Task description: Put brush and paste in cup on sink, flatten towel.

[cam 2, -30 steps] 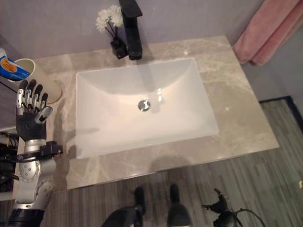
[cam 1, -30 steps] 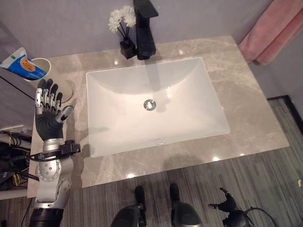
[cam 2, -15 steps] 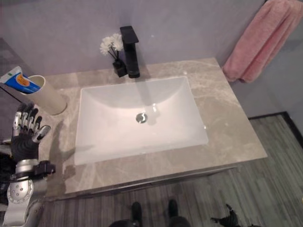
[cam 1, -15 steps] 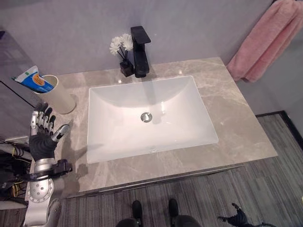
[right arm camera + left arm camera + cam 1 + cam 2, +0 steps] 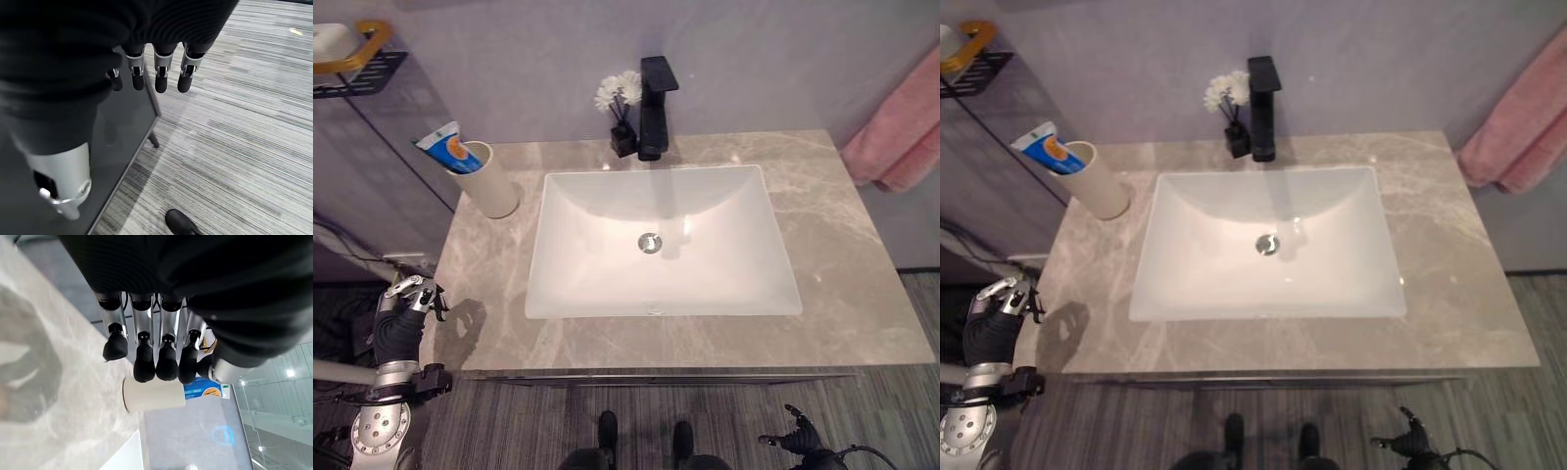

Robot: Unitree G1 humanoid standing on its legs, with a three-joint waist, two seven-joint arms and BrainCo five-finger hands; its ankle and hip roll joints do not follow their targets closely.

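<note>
Withdrawn off the counter (image 5: pixel 862 294), my left hand (image 5: pixel 403 315) hangs clenched, empty. Paste (image 5: pixel 442 153) sits in the cup (image 5: pixel 489 184); right hand (image 5: pixel 156 73) fully open, empty

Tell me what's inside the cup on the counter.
A blue and white toothpaste tube sticks out of the cream cup, leaning left. Its lower end is hidden by the cup wall; whether a brush is inside cannot be seen.

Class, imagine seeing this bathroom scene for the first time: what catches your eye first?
The white sink basin set in the grey marble counter dominates. A black tap stands behind it beside white flowers, and a cream cup holding a blue toothpaste tube sits at the counter's left rear corner.
</note>
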